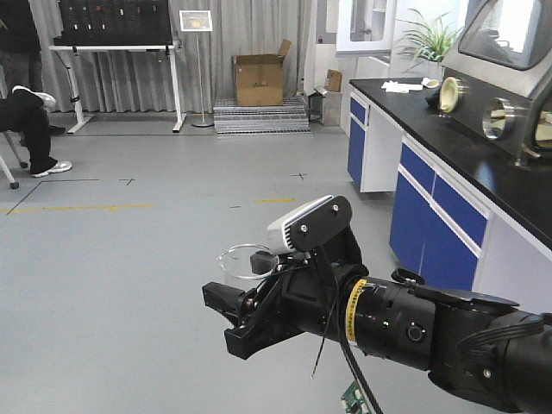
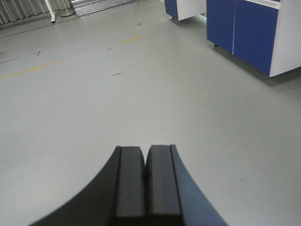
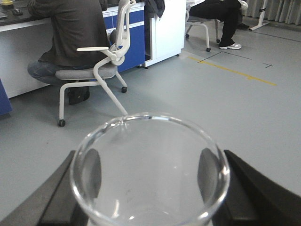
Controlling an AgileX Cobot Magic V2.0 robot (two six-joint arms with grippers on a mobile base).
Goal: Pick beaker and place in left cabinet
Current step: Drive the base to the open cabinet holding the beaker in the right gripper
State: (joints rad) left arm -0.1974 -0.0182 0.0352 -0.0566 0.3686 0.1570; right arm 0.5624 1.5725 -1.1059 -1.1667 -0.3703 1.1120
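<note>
The beaker is a clear glass cylinder with a flared rim. It sits between the two dark fingers of my right gripper, which is shut on it. In the front view the beaker shows behind the black right gripper, held in the air above the grey floor. My left gripper is shut with its pads together and nothing between them, pointing over bare floor. The left cabinet is out of view.
Blue-and-white counter cupboards with a black top run along the right. A cardboard box stands at the back wall. In the right wrist view, a seated person on a wheeled office chair is ahead on the left.
</note>
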